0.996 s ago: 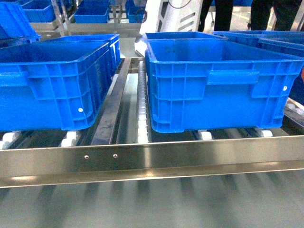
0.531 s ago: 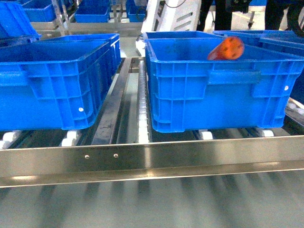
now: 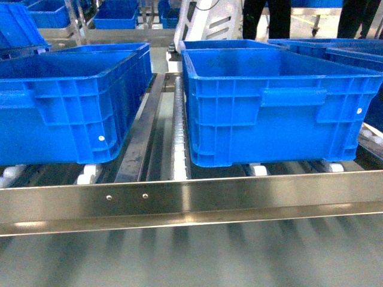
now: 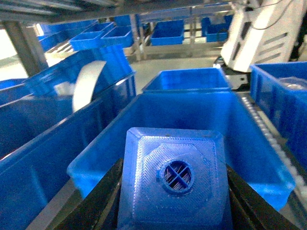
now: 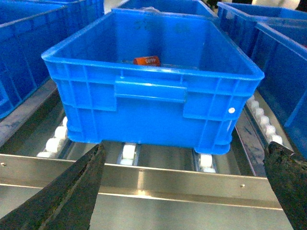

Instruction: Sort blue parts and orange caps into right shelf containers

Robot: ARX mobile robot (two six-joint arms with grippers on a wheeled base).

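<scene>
A blue part (image 4: 175, 177), a box-shaped block with a round stud on its top face, fills the left wrist view, and my left gripper (image 4: 173, 203) is shut on its two sides. It hangs over an open blue crate (image 4: 189, 96). One orange cap (image 5: 147, 60) lies on its side on the floor of the right crate (image 5: 153, 96). In front of that crate, over the steel rail, my right gripper (image 5: 187, 191) stands open with nothing in it. The head view shows the left crate (image 3: 66, 113) and the right crate (image 3: 281, 113), but neither gripper.
The crates rest on white rollers behind a steel front rail (image 3: 191, 203). More blue crates stand to the right (image 3: 359, 51) and on racks behind. A white machine (image 3: 209, 21) and people's legs are at the back. A white curved object (image 4: 88, 84) sits left.
Half a second ago an orange cap was in the air over the right crate's near rim in the head view. It no longer shows there.
</scene>
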